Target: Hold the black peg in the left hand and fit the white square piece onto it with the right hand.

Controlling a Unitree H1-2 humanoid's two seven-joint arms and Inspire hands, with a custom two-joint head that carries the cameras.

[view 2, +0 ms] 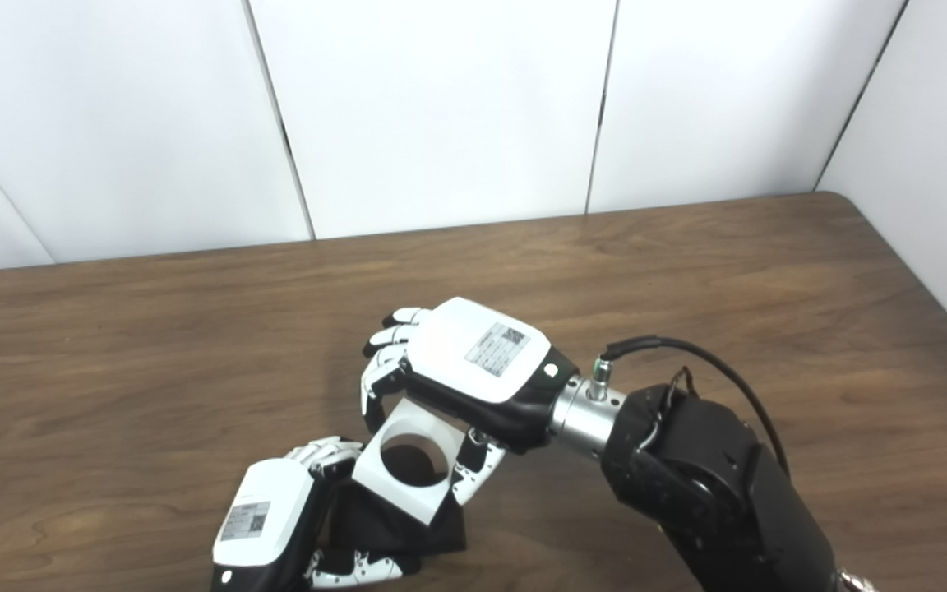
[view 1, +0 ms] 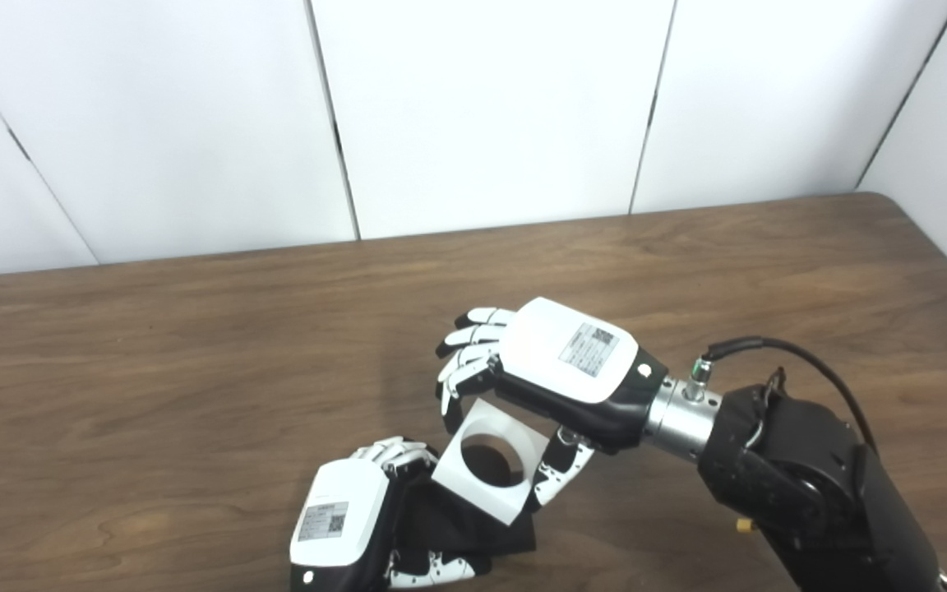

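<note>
My left hand (view 1: pixel 342 518) is low at the picture's bottom centre, shut on the black peg piece (view 1: pixel 473 534), whose dark base shows beside and below its fingers. My right hand (view 1: pixel 556 370) comes in from the right and is shut on the white square piece (view 1: pixel 486 473), a flat white block with a round hole, pinched between its fingers above and thumb below. The white piece is tilted and sits right over the black piece, touching or just above it. The peg itself is hidden behind the white piece. Both show in the right eye view too: white piece (view 2: pixel 408 469), black piece (view 2: pixel 383 526).
The brown wooden table (view 1: pixel 194 370) stretches wide to the left and back. White wall panels (view 1: pixel 482 107) stand behind it. The table's right edge and rounded corner (view 1: pixel 893 201) are at the far right. My right forearm (view 1: pixel 810 485) with its cable crosses the lower right.
</note>
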